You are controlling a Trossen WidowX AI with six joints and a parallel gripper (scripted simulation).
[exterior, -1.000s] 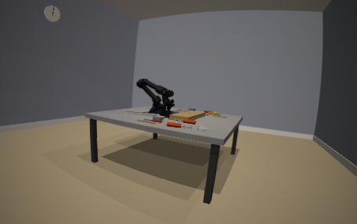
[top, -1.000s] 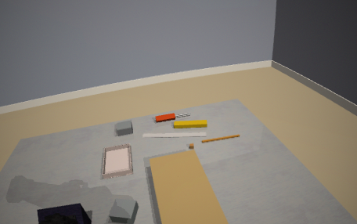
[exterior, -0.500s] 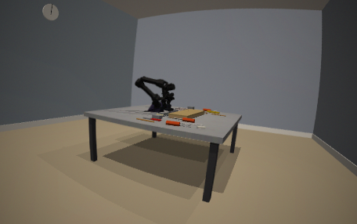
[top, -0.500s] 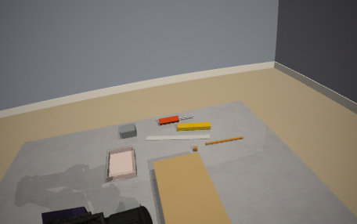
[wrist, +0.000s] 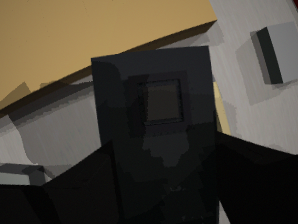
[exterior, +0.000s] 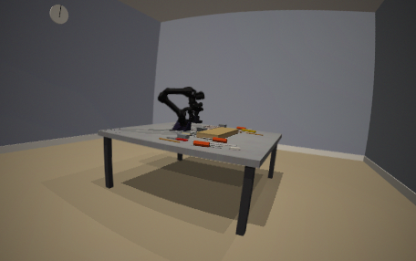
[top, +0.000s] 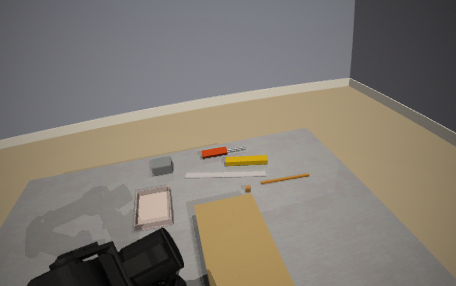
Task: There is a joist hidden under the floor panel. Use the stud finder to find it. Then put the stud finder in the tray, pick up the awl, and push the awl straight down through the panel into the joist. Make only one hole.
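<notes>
My gripper (wrist: 160,139) (exterior: 197,120) is shut on the stud finder (wrist: 160,175), a dark block with a small square window, held above the table beside the floor panel (top: 235,240) (exterior: 217,132) (wrist: 100,30). The panel is tan and flat, with tiny dark specks in the top view; the joist is hidden. The awl's pale wooden handle (wrist: 221,109) shows partly behind the stud finder's right edge in the wrist view; its shaft is hidden. The pinkish tray (top: 135,215) lies left of the panel in the top view; what looks like its corner shows at the wrist view's lower left.
A grey block (top: 162,166) stands behind the tray; another grey block (wrist: 285,52) is at the wrist view's right. A red-handled tool (top: 214,152), a yellow bar (top: 246,160), a white strip (top: 225,175), a small orange cube (top: 248,188) and an orange stick (top: 285,179) lie beyond the panel.
</notes>
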